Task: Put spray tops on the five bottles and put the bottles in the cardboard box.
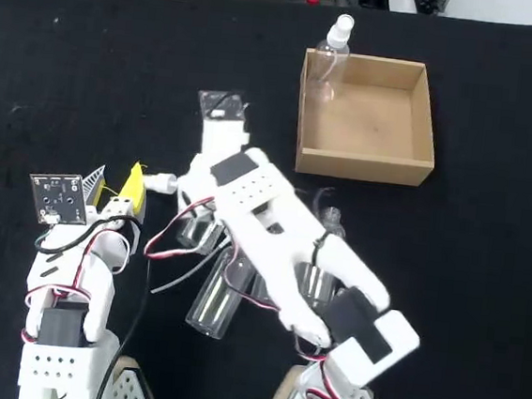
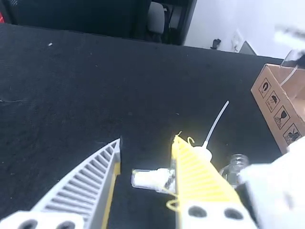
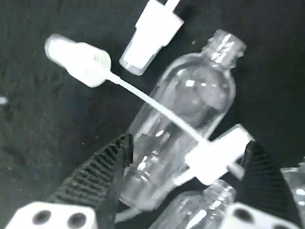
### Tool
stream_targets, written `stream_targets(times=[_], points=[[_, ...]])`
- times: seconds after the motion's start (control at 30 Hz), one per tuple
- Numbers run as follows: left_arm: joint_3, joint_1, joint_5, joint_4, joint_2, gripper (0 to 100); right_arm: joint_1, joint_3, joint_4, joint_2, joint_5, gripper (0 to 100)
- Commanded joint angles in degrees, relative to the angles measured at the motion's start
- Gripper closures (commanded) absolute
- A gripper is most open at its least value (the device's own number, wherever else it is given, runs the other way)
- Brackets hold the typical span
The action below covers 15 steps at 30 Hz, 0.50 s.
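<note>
One capped bottle [image 1: 329, 59] stands inside the cardboard box [image 1: 363, 167], in its far left corner. The uncapped bottles [image 1: 215, 300] lie together on the table [image 1: 483, 296] in front of the box and to its left, partly under the right arm [image 1: 273, 228]. A loose spray top [image 1: 160, 182] lies farther left of the box.

Quick count from my side: one cardboard box [image 1: 364, 162], one capped bottle [image 1: 328, 64], what looks like four bare bottles [image 1: 217, 300] (partly hidden, so not certain), and three loose spray tops [image 3: 78, 59].
</note>
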Motion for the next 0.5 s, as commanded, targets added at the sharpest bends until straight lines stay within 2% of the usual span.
stream_targets(times=[0.0, 0.27, 0.4, 0.47], points=[[1.27, -0.66, -0.44, -1.76, -0.44, 83, -2.02, -4.18, -0.97, 2.68, -0.97, 65.9], [1.27, -0.66, -0.44, -1.76, -0.44, 83, -1.76, -6.99, -0.88, 4.35, 0.00, 66.2], [1.27, -0.66, -0.44, -1.76, -0.44, 83, 1.05, -7.16, -0.62, 3.91, 5.45, 66.2], [1.27, -0.66, -0.44, -1.76, -0.44, 83, 3.16, -8.31, -0.35, 3.91, 5.80, 66.2]])
